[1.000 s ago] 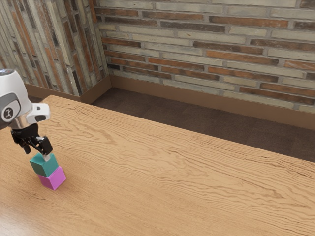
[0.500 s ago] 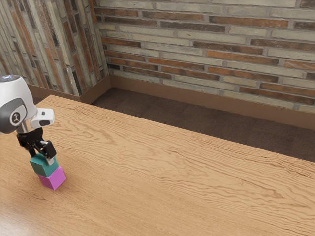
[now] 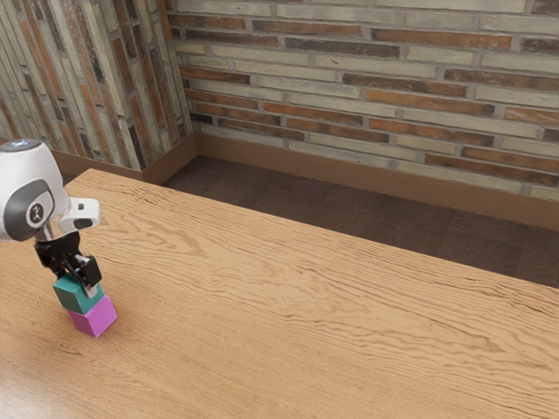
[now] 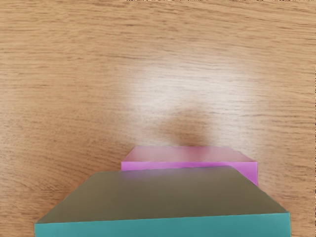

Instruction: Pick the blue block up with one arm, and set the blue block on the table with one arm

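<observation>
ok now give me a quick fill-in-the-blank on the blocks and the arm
1. The number of blocks in the stack is ____.
2. The pink block is at the bottom of the stack, and the blue-green block is at the ____.
3. The pink block rests on the wooden ____.
4. The arm, with its black gripper at the blue-green block, comes in from the exterior view's ____.

Missing words: two; top; table; left
</observation>
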Motion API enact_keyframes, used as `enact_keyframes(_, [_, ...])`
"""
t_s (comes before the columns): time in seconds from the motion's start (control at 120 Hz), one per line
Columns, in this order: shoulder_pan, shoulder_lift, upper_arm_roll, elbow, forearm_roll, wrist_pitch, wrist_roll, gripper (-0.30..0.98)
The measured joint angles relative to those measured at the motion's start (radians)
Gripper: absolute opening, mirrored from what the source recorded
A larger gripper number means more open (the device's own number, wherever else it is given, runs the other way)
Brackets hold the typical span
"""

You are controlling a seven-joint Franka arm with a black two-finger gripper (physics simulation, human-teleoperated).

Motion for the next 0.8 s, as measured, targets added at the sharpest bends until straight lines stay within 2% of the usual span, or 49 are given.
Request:
enact_keyframes(0.167, [0.001, 0.003, 0.000, 0.000, -0.024, 0.009, 0.006, 0.40])
enact_keyframes(0.383, [0.002, 0.002, 0.000, 0.007, -0.029, 0.012, 0.005, 0.38])
enact_keyframes(0.517, [0.007, -0.006, -0.032, 0.037, -0.024, -0.029, -0.010, 0.37])
enact_keyframes(0.708, [-0.002, -0.105, -0.205, 0.035, -0.018, -0.115, -0.067, 0.37])
enact_keyframes(0.8, [-0.005, -0.149, -0.300, -0.010, -0.049, -0.132, -0.100, 0.37])
